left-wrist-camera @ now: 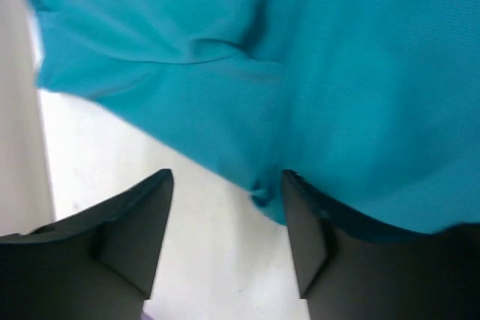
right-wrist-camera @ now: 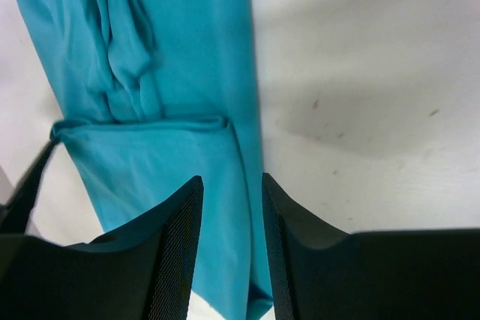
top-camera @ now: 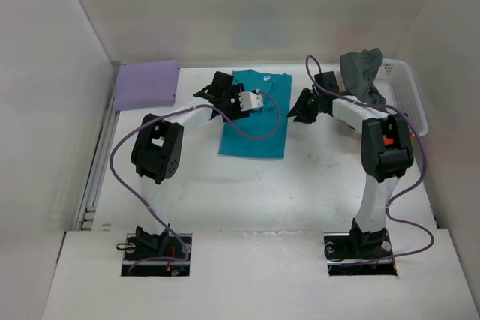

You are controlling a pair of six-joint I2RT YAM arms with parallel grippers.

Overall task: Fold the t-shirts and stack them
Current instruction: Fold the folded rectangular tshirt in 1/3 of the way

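as wrists show, shirt (right-wrist-camera: 150,58) seems creased

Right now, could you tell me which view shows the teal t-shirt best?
The top external view: nearly the whole teal t-shirt shows there. The left wrist view shows only a rumpled edge, the right wrist view one folded side.

One camera looks down from high up at the near side; both wrist cameras peer close over the teal t-shirt (top-camera: 251,146) all three share.
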